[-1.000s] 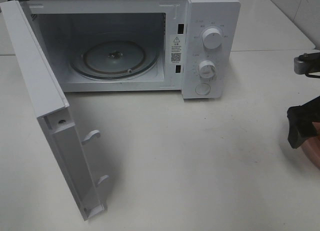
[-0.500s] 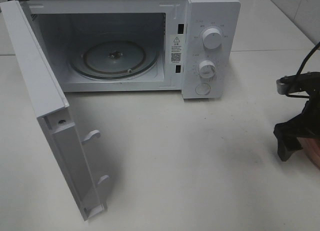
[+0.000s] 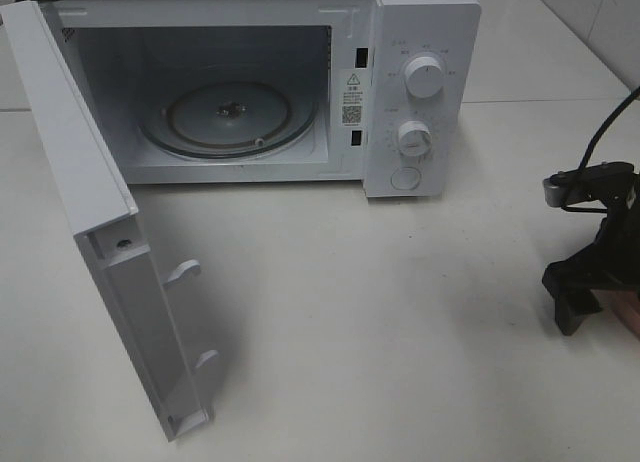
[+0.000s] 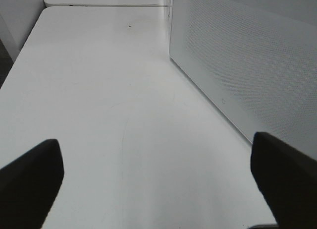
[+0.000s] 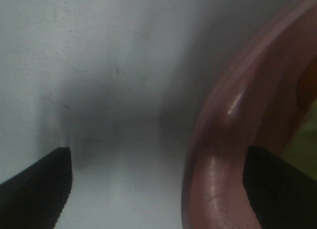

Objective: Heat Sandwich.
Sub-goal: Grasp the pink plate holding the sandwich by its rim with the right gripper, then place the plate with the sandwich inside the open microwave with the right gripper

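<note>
Sandwich [image 5: 307,90] shows only as a tan-and-green sliver on the plate [image 5: 223,154]. Your right pincer [image 5: 158,187] gapes wide, straddling the plate's rim and gripping nothing. The sandwich is likely soft, light and loosely stacked, so take the stiff rim, not the bread, and keep it level.
</note>
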